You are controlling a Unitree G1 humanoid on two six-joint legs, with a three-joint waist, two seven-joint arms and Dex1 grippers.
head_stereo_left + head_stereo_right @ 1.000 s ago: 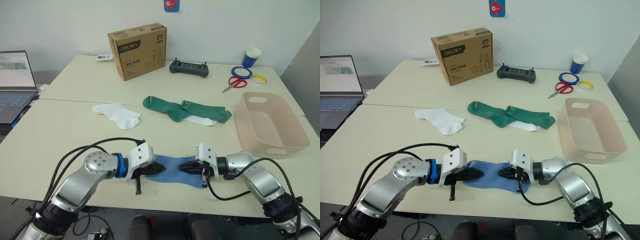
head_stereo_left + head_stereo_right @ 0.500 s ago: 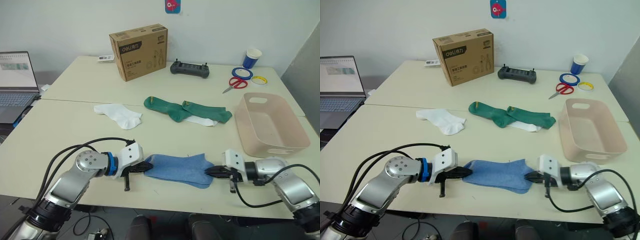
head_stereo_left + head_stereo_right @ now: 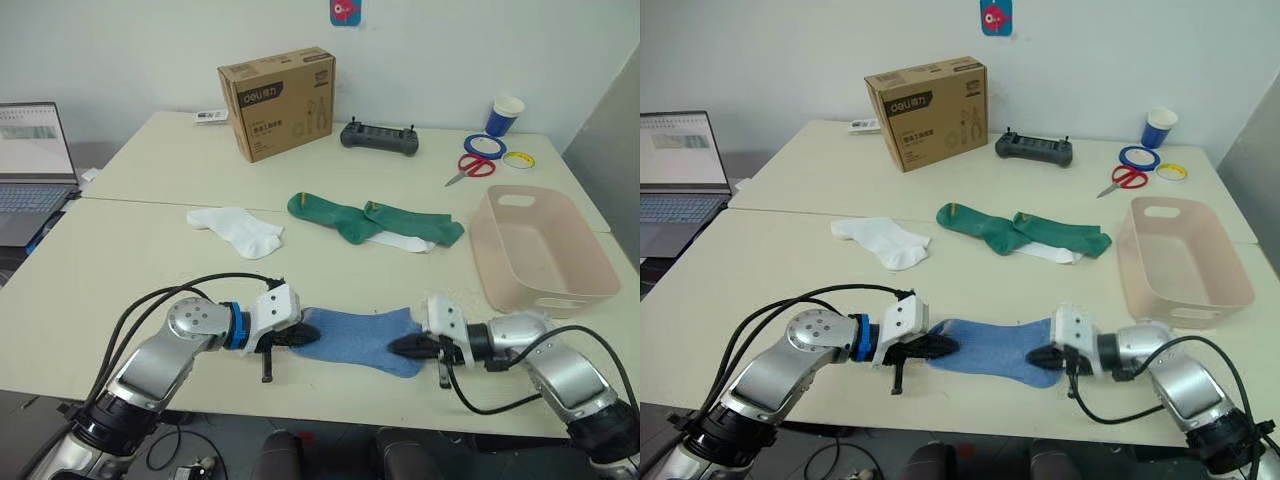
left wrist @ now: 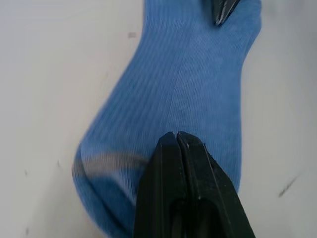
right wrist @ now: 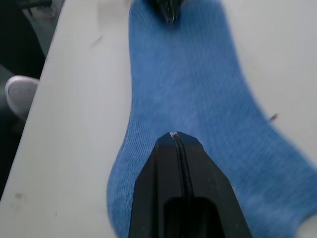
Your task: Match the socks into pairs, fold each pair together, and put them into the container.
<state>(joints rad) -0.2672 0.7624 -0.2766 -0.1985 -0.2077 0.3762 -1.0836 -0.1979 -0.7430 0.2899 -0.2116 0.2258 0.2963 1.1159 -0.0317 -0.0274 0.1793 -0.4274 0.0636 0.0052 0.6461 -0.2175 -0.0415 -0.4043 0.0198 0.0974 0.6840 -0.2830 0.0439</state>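
Note:
A light blue sock [image 3: 360, 338] lies flat near the table's front edge; whether a second one lies under it I cannot tell. My left gripper [image 3: 306, 337] is shut, its tip resting on the sock's left end [image 4: 177, 136]. My right gripper [image 3: 394, 347] is shut too, its tip on the sock's right part [image 5: 173, 135]. Two dark green socks [image 3: 335, 215] [image 3: 418, 223] lie overlapping at mid-table, with a white sock [image 3: 400, 242] partly under them. Another white sock [image 3: 238, 228] lies to their left. The pale pink container [image 3: 577, 291] stands at the right with nothing in it.
A brown cardboard box [image 3: 277, 100] and a black controller [image 3: 378, 137] stand at the back. Red scissors [image 3: 470, 165], tape rolls [image 3: 487, 145] and a blue cup [image 3: 503, 115] are at the back right. A laptop [image 3: 30, 165] sits at the far left.
A second ago both grippers were close together at the sock's middle; they slid apart to its ends, stretching it flat. Since then the right gripper has come back left onto the sock.

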